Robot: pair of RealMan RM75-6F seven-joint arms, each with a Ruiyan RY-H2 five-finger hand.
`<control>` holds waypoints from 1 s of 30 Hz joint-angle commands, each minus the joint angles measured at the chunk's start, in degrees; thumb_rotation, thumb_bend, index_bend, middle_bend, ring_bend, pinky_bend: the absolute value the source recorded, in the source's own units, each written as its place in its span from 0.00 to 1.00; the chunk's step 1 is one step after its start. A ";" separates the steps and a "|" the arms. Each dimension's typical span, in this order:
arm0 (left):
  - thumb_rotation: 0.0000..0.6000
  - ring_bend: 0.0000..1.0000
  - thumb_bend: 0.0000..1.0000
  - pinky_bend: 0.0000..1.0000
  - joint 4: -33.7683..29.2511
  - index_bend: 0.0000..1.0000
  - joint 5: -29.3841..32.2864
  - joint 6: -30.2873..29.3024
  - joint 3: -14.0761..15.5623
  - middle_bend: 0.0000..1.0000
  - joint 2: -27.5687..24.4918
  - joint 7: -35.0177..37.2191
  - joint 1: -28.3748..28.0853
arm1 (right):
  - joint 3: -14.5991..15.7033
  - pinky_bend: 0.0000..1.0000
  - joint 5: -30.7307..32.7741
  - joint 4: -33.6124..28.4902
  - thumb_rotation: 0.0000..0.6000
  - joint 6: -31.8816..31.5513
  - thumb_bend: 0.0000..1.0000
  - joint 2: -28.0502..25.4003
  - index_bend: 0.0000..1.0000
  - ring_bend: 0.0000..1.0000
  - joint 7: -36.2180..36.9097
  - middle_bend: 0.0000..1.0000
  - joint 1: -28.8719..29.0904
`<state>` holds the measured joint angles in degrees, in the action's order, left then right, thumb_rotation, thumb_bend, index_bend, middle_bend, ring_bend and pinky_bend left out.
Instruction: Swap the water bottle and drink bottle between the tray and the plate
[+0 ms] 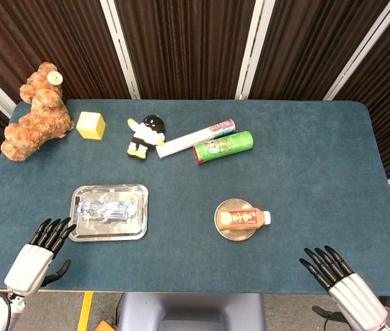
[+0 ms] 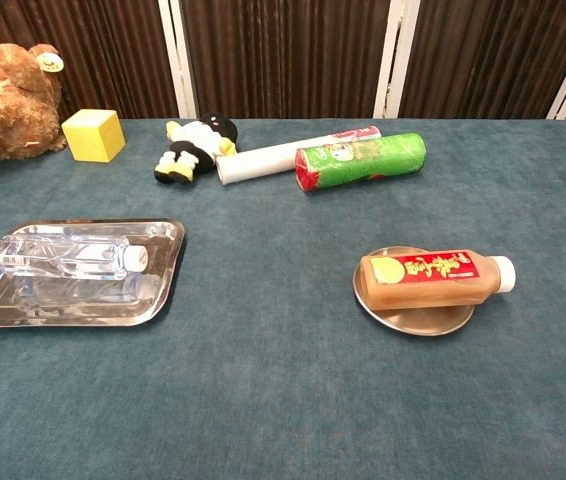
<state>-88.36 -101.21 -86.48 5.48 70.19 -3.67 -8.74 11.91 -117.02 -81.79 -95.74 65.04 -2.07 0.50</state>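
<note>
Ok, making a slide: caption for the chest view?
Clear plastic water bottle lying in the metal tray; orange drink bottle lying across the small round plate.

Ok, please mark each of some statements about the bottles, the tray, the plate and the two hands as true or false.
1. The water bottle lies on its side in the tray. True.
2. The drink bottle stands upright on the plate. False: it lies on its side.
3. The left hand holds the water bottle. False: it holds nothing, beside the tray.
4. The right hand holds nothing. True.
5. The green can is on the plate. False: it lies on the table.
</note>
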 commanded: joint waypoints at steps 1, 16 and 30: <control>1.00 0.00 0.41 0.00 0.03 0.00 -0.11 0.00 0.01 0.00 -0.01 0.02 -0.02 | 0.06 0.00 0.04 -0.12 1.00 -0.12 0.11 -0.15 0.00 0.00 0.10 0.00 -0.05; 1.00 0.00 0.41 0.00 1.17 0.00 -1.61 7.47 -1.86 0.00 5.63 3.18 -6.31 | -0.87 0.00 1.57 -0.21 1.00 -0.38 0.11 0.33 0.00 0.00 -0.97 0.00 -0.47; 1.00 0.00 0.41 0.00 6.89 0.00 8.32 20.83 -8.79 0.00 14.57 -3.31 -15.45 | -2.38 0.00 4.18 -1.01 1.00 1.35 0.11 1.12 0.00 0.00 -1.95 0.00 -0.04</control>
<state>-82.65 -94.28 -67.13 -2.70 83.75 -6.12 -23.13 9.52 -112.98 -82.63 -94.95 65.98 -3.80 0.21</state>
